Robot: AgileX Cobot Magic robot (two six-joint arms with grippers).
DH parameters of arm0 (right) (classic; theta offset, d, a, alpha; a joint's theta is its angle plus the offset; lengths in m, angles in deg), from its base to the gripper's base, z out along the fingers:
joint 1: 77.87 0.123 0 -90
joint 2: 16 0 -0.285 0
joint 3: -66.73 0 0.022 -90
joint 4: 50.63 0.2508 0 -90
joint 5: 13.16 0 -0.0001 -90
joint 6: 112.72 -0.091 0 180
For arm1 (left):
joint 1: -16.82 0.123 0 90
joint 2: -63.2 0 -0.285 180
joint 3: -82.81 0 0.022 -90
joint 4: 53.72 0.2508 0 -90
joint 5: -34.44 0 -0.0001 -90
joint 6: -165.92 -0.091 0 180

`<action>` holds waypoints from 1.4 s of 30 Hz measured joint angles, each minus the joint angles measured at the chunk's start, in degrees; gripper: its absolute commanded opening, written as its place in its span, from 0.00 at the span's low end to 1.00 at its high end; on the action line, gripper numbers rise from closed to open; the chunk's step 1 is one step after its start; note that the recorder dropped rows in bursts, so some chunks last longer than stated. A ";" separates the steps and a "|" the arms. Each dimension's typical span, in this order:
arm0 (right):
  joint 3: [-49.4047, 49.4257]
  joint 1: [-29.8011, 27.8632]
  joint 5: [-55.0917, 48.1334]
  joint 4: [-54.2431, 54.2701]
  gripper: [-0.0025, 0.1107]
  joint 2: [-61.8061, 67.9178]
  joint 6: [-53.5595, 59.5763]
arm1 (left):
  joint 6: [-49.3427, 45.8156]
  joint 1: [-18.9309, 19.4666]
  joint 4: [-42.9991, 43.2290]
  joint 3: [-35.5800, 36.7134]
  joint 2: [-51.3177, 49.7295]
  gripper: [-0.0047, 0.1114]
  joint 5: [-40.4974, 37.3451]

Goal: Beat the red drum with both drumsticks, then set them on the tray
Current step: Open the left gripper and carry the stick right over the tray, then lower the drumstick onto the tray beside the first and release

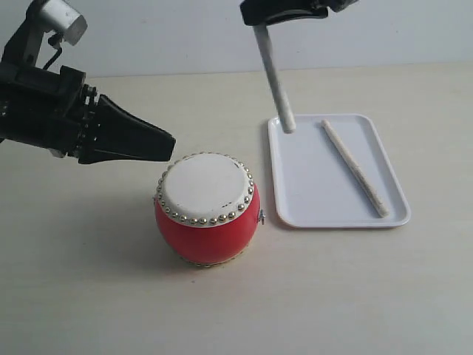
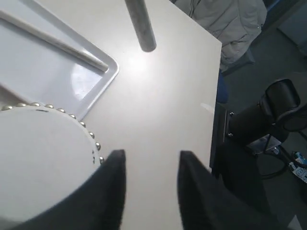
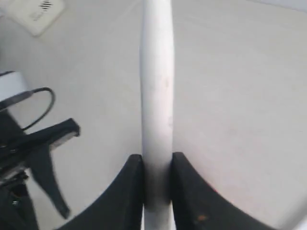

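Observation:
The red drum (image 1: 207, 209) stands on the table, its off-white studded skin (image 2: 38, 158) facing up. One drumstick (image 1: 355, 168) lies diagonally in the white tray (image 1: 295, 185), to the drum's right. My right gripper (image 3: 157, 160) is shut on the second drumstick (image 1: 274, 78), which hangs almost upright with its rounded tip over the tray's far left corner. My left gripper (image 2: 149, 158) hovers open and empty just left of and above the drum's rim (image 1: 166, 144). The tray (image 2: 57, 76) with the lying stick (image 2: 53, 42) also shows in the left wrist view.
The pale table (image 1: 111, 296) stretches around the drum and tray. Beyond the table edge in the left wrist view are a black stand (image 2: 268, 115) and a pale jacket (image 2: 225, 21). The left arm (image 3: 33, 143) appears in the right wrist view.

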 measured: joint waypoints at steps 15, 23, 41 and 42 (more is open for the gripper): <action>0.00 -1.05 5.57 -19.28 0.02 0.00 -17.58 | 21.73 0.00 17.58 -1.15 8.25 0.04 28.14; 0.00 -1.05 8.07 -31.93 0.02 0.00 -30.50 | 56.91 0.00 51.24 0.00 11.05 0.04 39.96; -14.82 -1.05 -11.15 -47.41 0.02 12.69 -49.33 | 72.38 0.00 64.51 0.04 11.05 0.04 39.56; -14.82 -1.05 -11.42 -47.41 0.02 13.81 -49.63 | 72.38 0.00 64.51 0.04 11.05 0.04 39.56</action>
